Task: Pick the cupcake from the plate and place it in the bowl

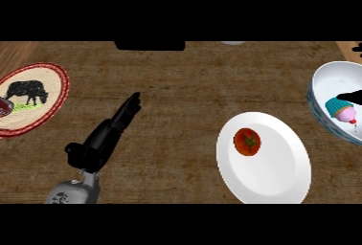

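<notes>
My left hand reaches up from the lower edge over a brown wooden counter, its black fingers straight and held together, holding nothing. Well off to the right of those fingers lies a white plate with a red tomato on its upper left part. Farther right again, at the view's edge, sits a white bowl with a blue patterned outer wall. The cupcake, teal wrapper and pink icing, lies on its side inside the bowl. Just above the cupcake a black shape pokes in from the right edge, which looks like a fingertip of my right hand; too little of it shows to tell whether that hand is open or closed. To the left of my left fingers is a round plate with a red rim and a black cow picture on it. Beyond my fingertips, at the far edge, a dark object is partly cut off
</notes>
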Tool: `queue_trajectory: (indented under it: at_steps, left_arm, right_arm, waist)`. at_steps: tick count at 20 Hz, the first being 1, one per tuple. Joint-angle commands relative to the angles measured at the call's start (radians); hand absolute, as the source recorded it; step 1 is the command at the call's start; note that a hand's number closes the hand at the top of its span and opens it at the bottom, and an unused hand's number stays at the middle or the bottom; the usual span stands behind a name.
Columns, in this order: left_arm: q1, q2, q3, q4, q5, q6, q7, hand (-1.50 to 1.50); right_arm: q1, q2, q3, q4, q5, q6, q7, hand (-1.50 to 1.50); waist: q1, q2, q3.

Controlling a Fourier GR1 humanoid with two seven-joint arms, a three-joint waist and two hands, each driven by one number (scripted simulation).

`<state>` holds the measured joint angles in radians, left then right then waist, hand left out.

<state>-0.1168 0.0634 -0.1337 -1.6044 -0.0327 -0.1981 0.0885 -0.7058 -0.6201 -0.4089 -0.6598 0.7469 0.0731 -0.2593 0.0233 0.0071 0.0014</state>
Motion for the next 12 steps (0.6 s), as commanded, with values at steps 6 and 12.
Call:
queue_trajectory:
  at_steps: [6, 12]
  left_arm:
    - [-0.013, 0.0, 0.007, -0.01, 0.005, -0.005, 0.016, 0.0]
    - [0.01, -0.012, 0.001, -0.001, -0.013, 0.01, -0.015, 0.0]
  right_arm:
    - [-0.062, -0.1, -0.238, 0.165, -0.19, -0.063, -0.021, -1.5]
    - [-0.021, -0.273, -0.351, 0.278, -0.288, 0.033, -0.068, -1.5]
  waist:
    - [-0.002, 0.003, 0.001]
    - [-0.007, 0.003, 0.002]
